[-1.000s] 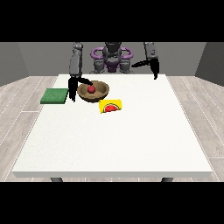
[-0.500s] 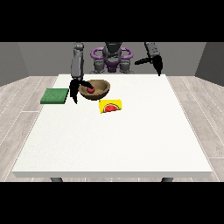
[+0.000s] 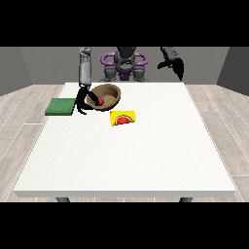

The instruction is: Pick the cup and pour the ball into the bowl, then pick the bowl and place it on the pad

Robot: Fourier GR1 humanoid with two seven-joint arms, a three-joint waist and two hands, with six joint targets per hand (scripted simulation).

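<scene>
The hand at the view's left (image 3: 83,99), fingers curled on the rim, has lifted and tilted the brown bowl (image 3: 108,97) with its red ball (image 3: 100,101) toward the green pad (image 3: 60,106); the raised hand at the view's right (image 3: 177,66) hangs relaxed.

- One front view, raised, looks across the bench (image 3: 126,160) toward the robot (image 3: 124,61).
- It stands far back; the whole bench shows.

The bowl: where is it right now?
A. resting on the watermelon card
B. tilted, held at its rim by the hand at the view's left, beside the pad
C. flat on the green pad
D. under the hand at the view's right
B. The bowl tips with the red ball inside, the hand at the view's left at its rim, right of the green pad.
</scene>
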